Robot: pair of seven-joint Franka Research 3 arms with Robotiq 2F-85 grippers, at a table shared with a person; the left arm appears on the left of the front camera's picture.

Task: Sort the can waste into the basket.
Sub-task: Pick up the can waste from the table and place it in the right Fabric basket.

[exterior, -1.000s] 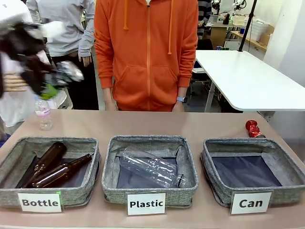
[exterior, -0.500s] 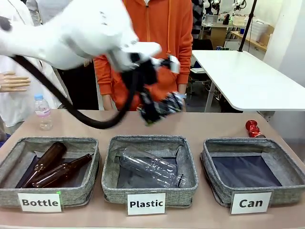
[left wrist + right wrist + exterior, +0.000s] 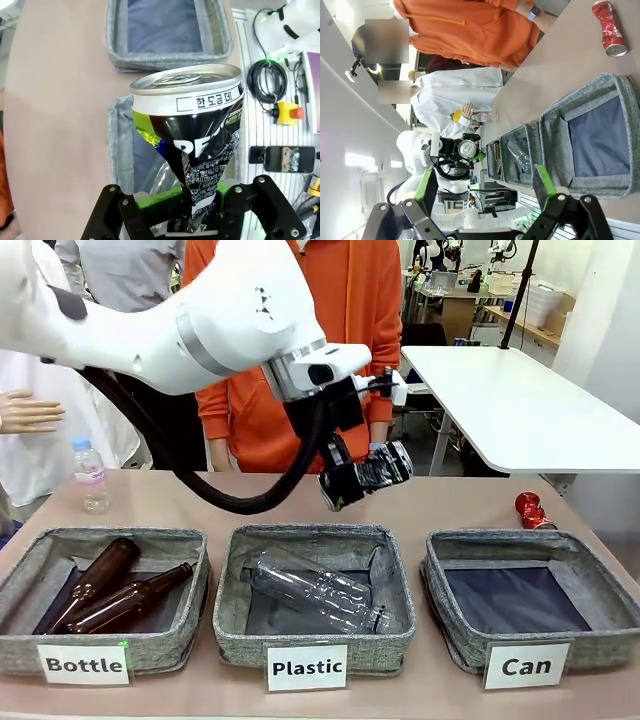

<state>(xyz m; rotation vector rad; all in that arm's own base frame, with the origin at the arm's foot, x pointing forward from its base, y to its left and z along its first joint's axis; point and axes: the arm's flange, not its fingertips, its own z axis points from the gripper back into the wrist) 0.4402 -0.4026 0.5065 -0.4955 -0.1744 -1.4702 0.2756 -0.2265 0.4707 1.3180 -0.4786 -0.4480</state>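
Table [image 3: 200,502] mid-frame: left end effector [image 3: 347,483] clamped on dark can [image 3: 388,464] above Plastic basket [image 3: 232,635]; should reach Can basket [image 3: 447,625] lower right, centre over lining, release low; right end effector [image 3: 482,200] fingers apart

White front labels, bench [image 3: 200,502] near edge: left basket [image 3: 150,645] "Bottle"; middle basket [image 3: 240,645] "Plastic"; right basket [image 3: 460,645] "Can". Dark can [image 3: 187,150]: boxed Korean print under rim; white letters beginning "PE"; fine print illegible.
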